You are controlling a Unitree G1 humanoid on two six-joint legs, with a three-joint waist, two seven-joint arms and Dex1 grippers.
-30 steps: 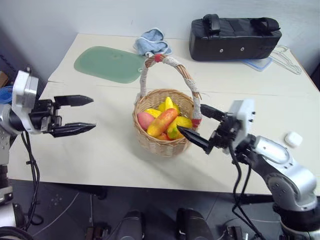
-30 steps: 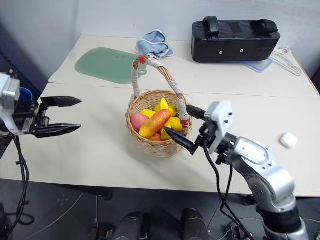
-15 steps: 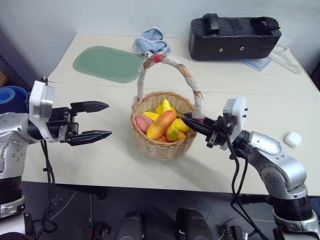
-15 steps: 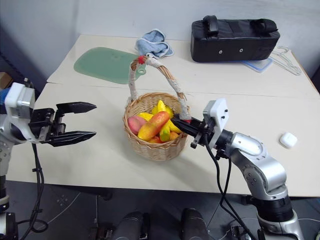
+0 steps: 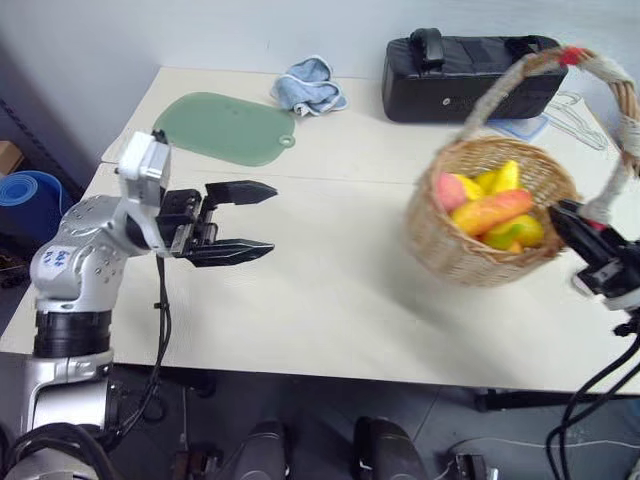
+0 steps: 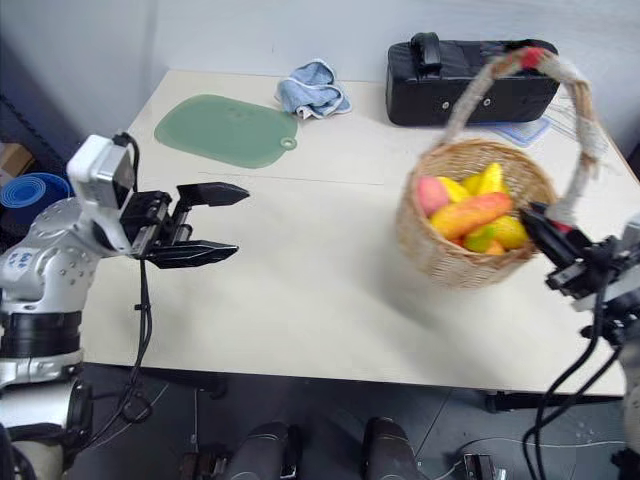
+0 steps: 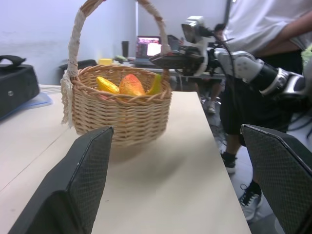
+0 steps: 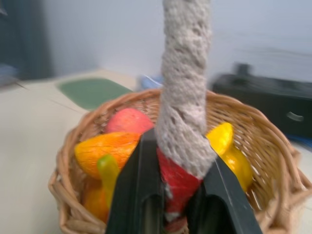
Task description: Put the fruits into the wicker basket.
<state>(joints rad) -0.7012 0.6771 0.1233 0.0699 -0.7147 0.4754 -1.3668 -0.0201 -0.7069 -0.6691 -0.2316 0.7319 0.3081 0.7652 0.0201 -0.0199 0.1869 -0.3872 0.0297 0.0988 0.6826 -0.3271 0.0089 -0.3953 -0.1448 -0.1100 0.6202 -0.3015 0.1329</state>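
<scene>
While the right gripper (image 8: 178,204) clamps the wicker basket (image 5: 470,250) by its handle base, the fruits (image 5: 490,212) sit inside.
Basket hangs tilted in the air over the table's (image 5: 330,300) right side (near the black bag (image 5: 465,75)); left gripper (image 5: 250,220) hangs well apart, fingers spread, holding nothing.

- Table (image 5: 330,300): pale cream rectangular top with a faint seam line running across it.
- Flat green oval mat (image 5: 222,127): lies on the far left part of the table, a small tab at its right edge.
- Crumpled light-blue cloth (image 5: 310,86): at the far edge, just right of the mat.
- Black rectangular padded bag (image 5: 460,78): carry handles on top, at the far edge, right of the cloth.
- Clear plastic lid with blue rim (image 5: 515,127): partly under the bag's front right corner.
- Rolled blue mat (image 5: 30,192): on the floor, left of the table.
- Person in a white shirt (image 7: 263,29): stands past the table's end in the left wrist view.
</scene>
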